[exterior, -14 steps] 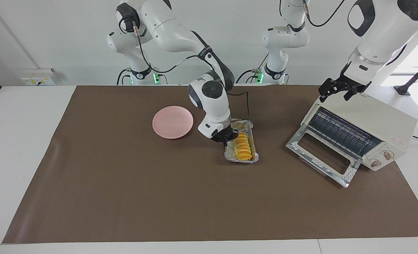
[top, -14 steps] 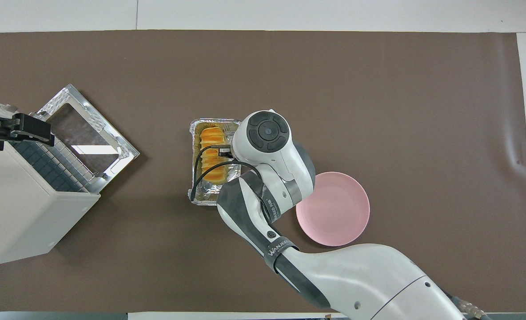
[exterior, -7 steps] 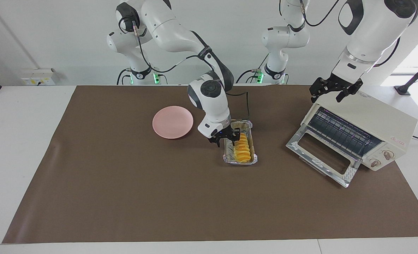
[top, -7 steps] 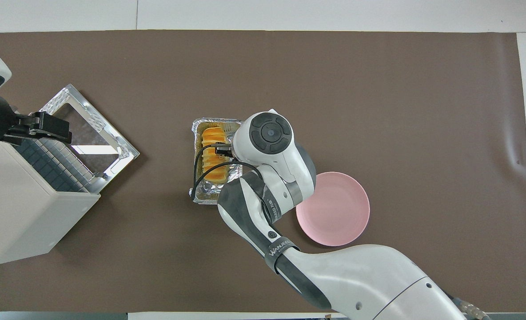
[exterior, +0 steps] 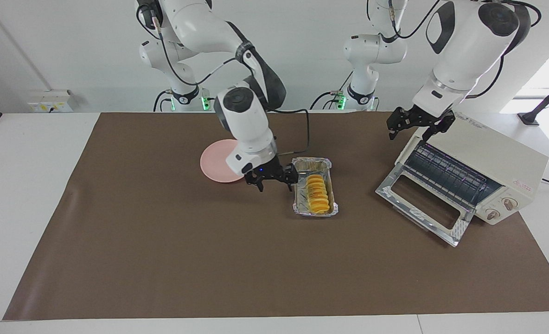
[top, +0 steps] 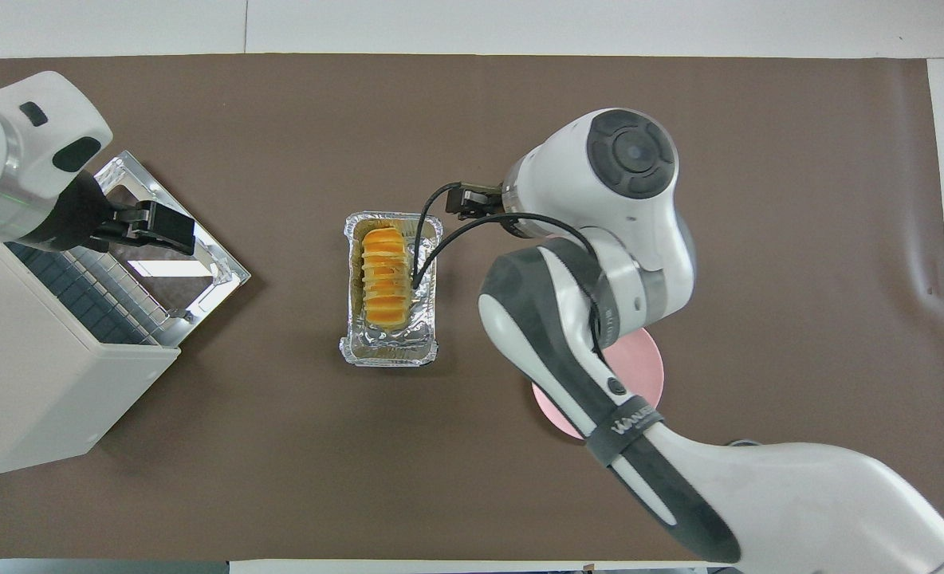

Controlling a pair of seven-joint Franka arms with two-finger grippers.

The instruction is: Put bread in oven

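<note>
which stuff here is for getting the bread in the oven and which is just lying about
For the job:
- bread, lying in the foil tray
- oven, door down
- right gripper, open, beside the tray
- left gripper, open, over the oven's top edge

Lying about:
- pink plate

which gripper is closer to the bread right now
Right. The right gripper hangs open just beside the foil tray holding the bread, not touching it. The left gripper is open over the oven, at the left arm's end.
</note>
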